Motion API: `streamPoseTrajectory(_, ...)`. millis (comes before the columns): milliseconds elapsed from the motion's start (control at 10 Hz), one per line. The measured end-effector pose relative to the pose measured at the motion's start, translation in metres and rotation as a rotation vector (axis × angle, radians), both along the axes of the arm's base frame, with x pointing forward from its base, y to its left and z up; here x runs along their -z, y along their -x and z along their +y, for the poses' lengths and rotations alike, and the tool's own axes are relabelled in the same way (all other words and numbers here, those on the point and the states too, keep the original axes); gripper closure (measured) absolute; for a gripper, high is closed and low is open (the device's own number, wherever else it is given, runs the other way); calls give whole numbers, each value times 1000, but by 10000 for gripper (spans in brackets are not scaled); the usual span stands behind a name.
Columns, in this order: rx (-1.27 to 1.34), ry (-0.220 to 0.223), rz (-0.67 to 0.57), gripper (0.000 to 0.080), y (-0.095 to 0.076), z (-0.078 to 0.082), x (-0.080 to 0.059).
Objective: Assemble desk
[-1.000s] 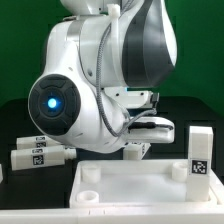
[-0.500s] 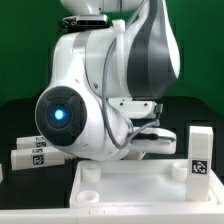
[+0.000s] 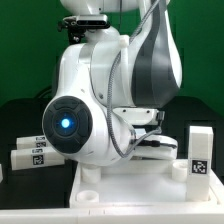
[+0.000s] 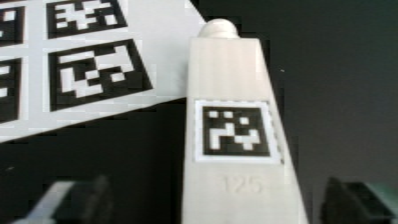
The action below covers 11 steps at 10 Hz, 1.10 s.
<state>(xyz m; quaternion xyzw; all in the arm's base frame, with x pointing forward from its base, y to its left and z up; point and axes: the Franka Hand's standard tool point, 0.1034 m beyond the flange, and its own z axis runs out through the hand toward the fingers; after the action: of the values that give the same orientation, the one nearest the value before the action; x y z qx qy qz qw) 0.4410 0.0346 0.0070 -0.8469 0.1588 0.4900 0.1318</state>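
Note:
In the wrist view a white desk leg [image 4: 231,110] with a black-and-white tag and a round peg at its far end lies on the black table. My gripper [image 4: 217,205] is open and straddles its near end. The dark fingers [image 4: 75,200] stand on both sides with gaps to the leg. In the exterior view the rimmed white tabletop [image 3: 140,192] with round corner sockets lies at the front. One tagged leg [image 3: 200,152] stands upright at the exterior view's right. Two legs [image 3: 35,155] lie at the left. The arm's body hides the gripper there.
The marker board [image 4: 80,55] with its tags lies close beside the leg in the wrist view. The big white robot body [image 3: 110,90] with a blue-lit joint fills the middle of the exterior view, just behind the tabletop.
The arm has swung lower and toward the exterior view's right; the blue-lit joint has moved down and right. The tabletop and legs have not moved.

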Motion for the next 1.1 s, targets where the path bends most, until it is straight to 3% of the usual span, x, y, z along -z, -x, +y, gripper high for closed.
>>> streamPoseTrajectory(200, 0, 0, 0, 517, 0, 0, 0)
streamPoseTrajectory(400, 0, -5, -9, 515, -3, -1, -6)
streamPoseTrajectory(600, 9, -29, -51, 515, -24, -16, -55)
streamPoseTrajectory(800, -8, -31, -234, 515, -54, -20, -98)
streamPoseTrajectory(900, -13, -3, -333, 515, -60, -19, -101)
streamPoseTrajectory(1000, -5, 14, -357, 515, -53, -19, -97)
streamPoseTrajectory(1100, 2, 45, -426, 515, -60, -21, -93)
